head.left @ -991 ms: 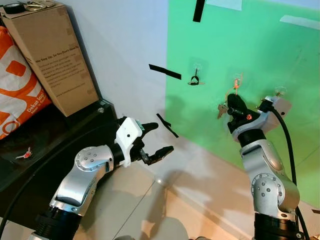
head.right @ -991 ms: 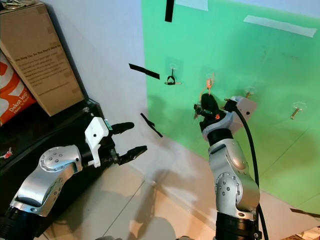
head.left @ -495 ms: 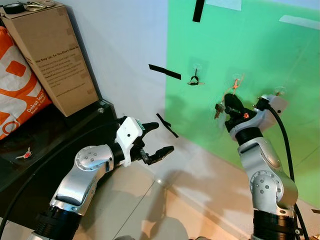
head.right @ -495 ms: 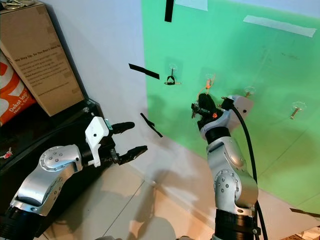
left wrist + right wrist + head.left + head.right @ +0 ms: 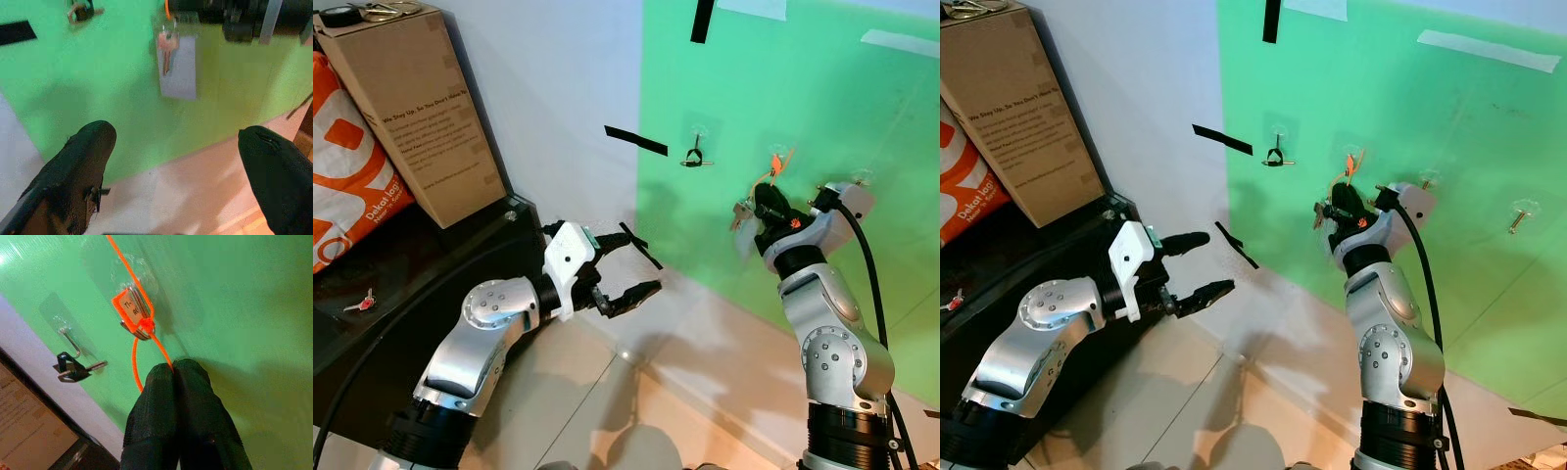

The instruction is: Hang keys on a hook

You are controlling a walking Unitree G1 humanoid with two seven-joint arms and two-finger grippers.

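Observation:
My right gripper [image 5: 767, 208] is raised against the green wall board [image 5: 822, 98], just below a clear stick-on hook [image 5: 777, 157]. It is shut on the orange cord [image 5: 146, 340] of the keys. In the right wrist view the cord's knot and orange tag [image 5: 128, 311] lie right at the hook [image 5: 139, 328]. A silver key [image 5: 740, 213] dangles beside the fingers and also shows in the left wrist view, key [image 5: 166, 49]. My left gripper [image 5: 641, 264] is open, held low and to the left, away from the wall.
A neighbouring hook [image 5: 695, 155] carries a black clip; more hooks [image 5: 1524, 213] sit to the right. Black tape strips [image 5: 636, 141] mark the wall. A cardboard box [image 5: 416, 108], an orange bag [image 5: 342, 166] and a small key [image 5: 359, 302] rest on the dark table [image 5: 401, 274].
My right gripper has shifted a little left and up toward the hook, carrying the cord and key with it. My left gripper has moved slightly to the right.

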